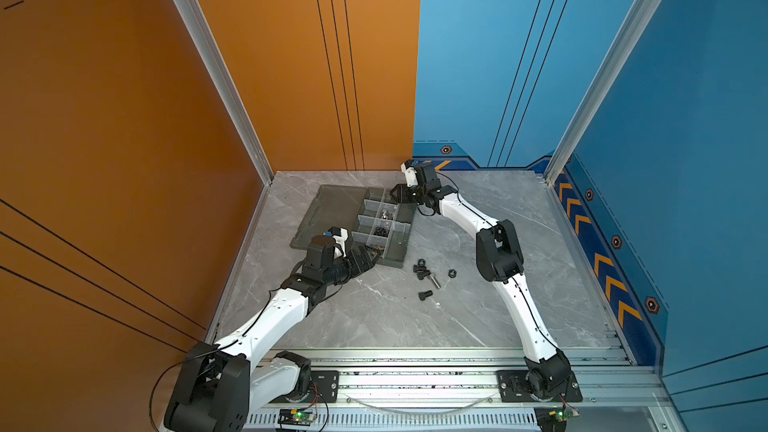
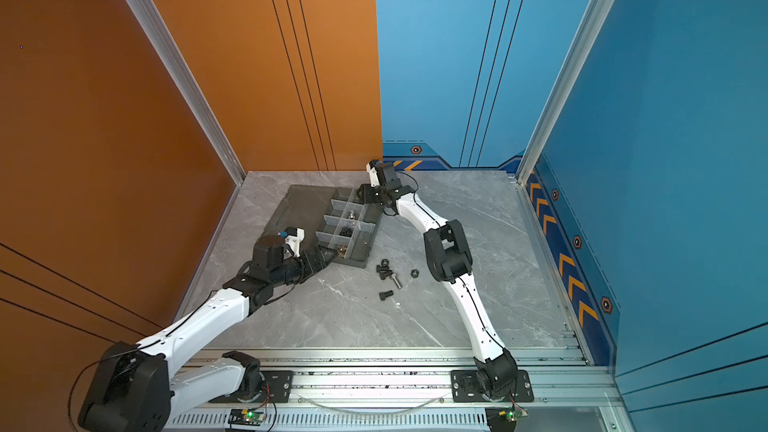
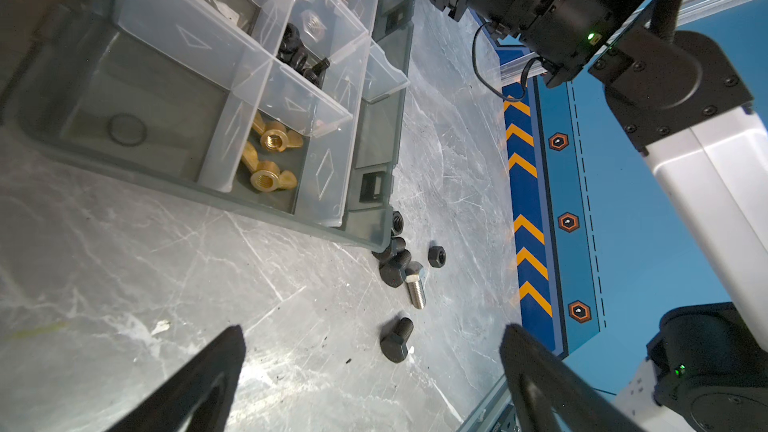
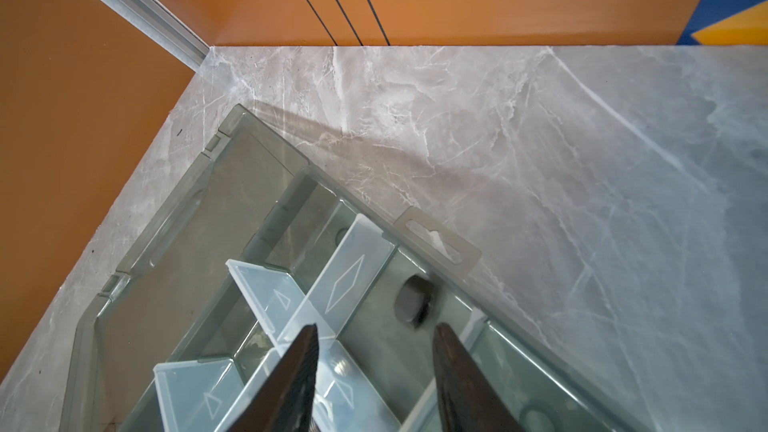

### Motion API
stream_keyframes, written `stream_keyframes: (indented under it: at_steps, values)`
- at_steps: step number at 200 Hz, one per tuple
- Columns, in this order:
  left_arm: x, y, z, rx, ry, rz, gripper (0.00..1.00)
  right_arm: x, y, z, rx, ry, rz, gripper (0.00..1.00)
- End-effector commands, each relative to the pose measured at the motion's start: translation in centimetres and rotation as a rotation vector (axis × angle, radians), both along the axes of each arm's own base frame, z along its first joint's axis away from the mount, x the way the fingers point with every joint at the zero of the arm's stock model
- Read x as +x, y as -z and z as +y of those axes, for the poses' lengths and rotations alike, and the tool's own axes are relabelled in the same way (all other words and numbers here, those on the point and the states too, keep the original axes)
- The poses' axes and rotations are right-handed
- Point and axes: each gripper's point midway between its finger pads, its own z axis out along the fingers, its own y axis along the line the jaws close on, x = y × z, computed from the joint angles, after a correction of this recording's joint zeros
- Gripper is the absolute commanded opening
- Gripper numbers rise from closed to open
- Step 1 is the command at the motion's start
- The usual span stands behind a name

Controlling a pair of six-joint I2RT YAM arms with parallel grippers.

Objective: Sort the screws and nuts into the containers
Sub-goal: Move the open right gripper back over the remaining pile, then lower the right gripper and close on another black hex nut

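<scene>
The dark grey organizer tray (image 1: 395,260) (image 2: 358,261) lies at the back left of the table. Its containers hold brass winged nuts (image 3: 274,141), black pieces (image 3: 299,56) and silver nuts (image 3: 311,24). My right gripper (image 1: 395,193) (image 4: 376,328) hovers open over the far end cell, where a black nut (image 4: 415,301) lies blurred beyond the fingertips. My left gripper (image 1: 370,259) (image 3: 372,327) stands wide open and empty by the tray's near corner. On the marble lie black screws (image 1: 425,295) (image 3: 397,340), a silver screw (image 1: 434,282) (image 3: 415,288) and black nuts (image 1: 452,273) (image 3: 436,255).
The tray's flat lid (image 1: 328,209) (image 4: 187,284) lies open towards the orange wall. More black pieces (image 2: 384,270) cluster by the tray's near corner. The right arm's elbow (image 1: 498,251) stands just right of the loose parts. An aluminium rail (image 1: 415,367) runs along the front edge.
</scene>
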Motion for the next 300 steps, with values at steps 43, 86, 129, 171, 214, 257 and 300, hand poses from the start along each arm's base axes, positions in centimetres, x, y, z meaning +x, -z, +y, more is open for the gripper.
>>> stream_keyframes:
  at_steps: [43, 86, 129, 171, 214, 257, 300]
  values:
    - [0.3, -0.6, -0.3, 0.013, 0.008, -0.042, 0.98, -3.1, -3.8, -2.4, -0.036, -0.01, 0.023, 0.51]
    - [0.2, -0.5, -0.1, 0.01, 0.0, -0.049, 0.98, -7.6, -6.2, -5.4, -0.088, -0.009, 0.076, 0.52]
    - [0.1, -0.6, -0.1, 0.009, -0.001, -0.052, 0.98, -14.0, -4.8, -10.9, -0.242, 0.058, 0.214, 0.53]
    - [0.3, -0.5, -0.3, 0.002, 0.004, -0.052, 0.98, -19.4, -1.8, -15.4, -0.366, 0.131, 0.361, 0.54]
    - [0.1, -0.4, -0.5, -0.001, 0.011, -0.048, 0.98, -24.8, 1.7, -18.1, -0.442, 0.156, 0.495, 0.54]
    - [0.1, -0.4, -0.5, 0.0, 0.013, -0.048, 0.98, -28.8, 4.0, -19.0, -0.501, 0.149, 0.56, 0.54]
    - [0.1, -0.3, -0.6, -0.002, 0.016, -0.047, 0.98, -29.4, 5.1, -18.9, -0.532, 0.154, 0.569, 0.53]
